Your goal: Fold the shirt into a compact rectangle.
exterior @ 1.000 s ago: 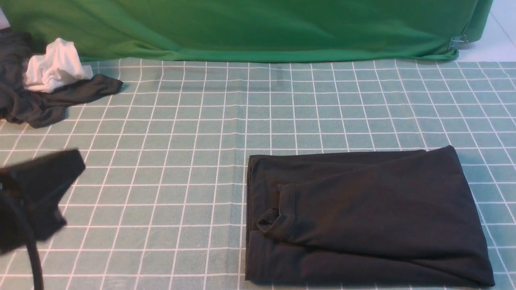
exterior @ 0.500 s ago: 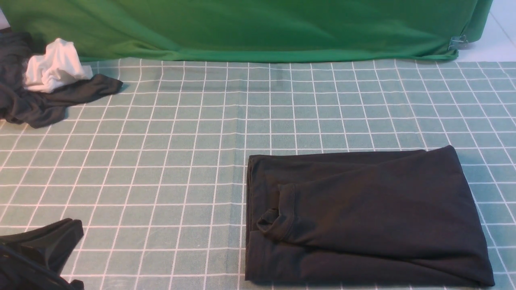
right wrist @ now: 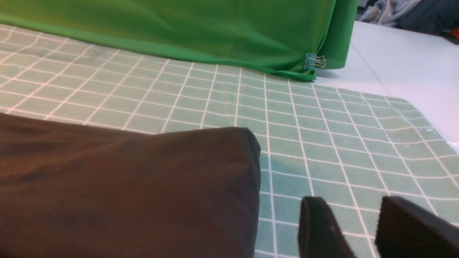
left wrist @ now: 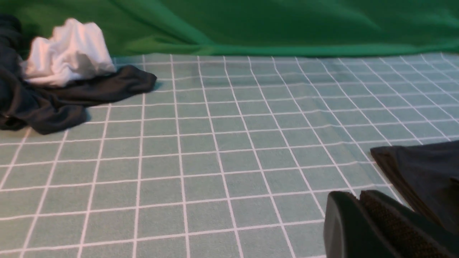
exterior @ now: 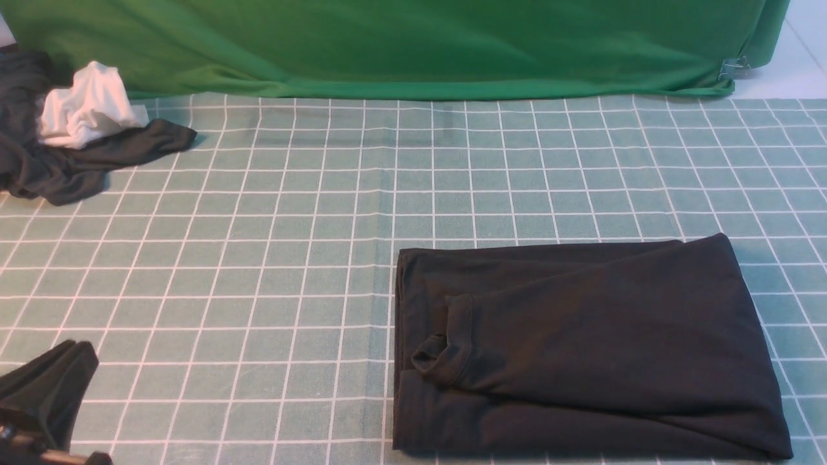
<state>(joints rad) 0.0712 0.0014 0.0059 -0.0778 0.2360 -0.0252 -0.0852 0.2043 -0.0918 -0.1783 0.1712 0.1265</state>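
Note:
The black shirt (exterior: pixel 581 349) lies folded into a flat rectangle on the near right of the checked cloth, with a ribbed cuff curled up near its left edge. Its print is hidden inside the folds. My left gripper (exterior: pixel 74 352) is held up at the near left corner, well clear of the shirt. In the left wrist view this gripper (left wrist: pixel 358 196) is shut on nothing, and the shirt's corner (left wrist: pixel 426 168) lies beyond it. The right gripper (right wrist: pixel 353 204) does not show in the front view. It stands open over bare cloth, just beside the shirt's folded edge (right wrist: pixel 125 186).
A smaller dark garment (exterior: pixel 71 165) with a crumpled white cloth (exterior: pixel 87 113) lies at the far left back. A green backdrop (exterior: pixel 400 45) hangs along the far edge, clipped (exterior: pixel 735 68) at its right corner. The checked tablecloth (exterior: pixel 258 258) ends on the right at white tabletop (right wrist: pixel 405 64).
My left gripper has drawn back and down toward the near left corner and now shows only partly. The folded shirt has not moved.

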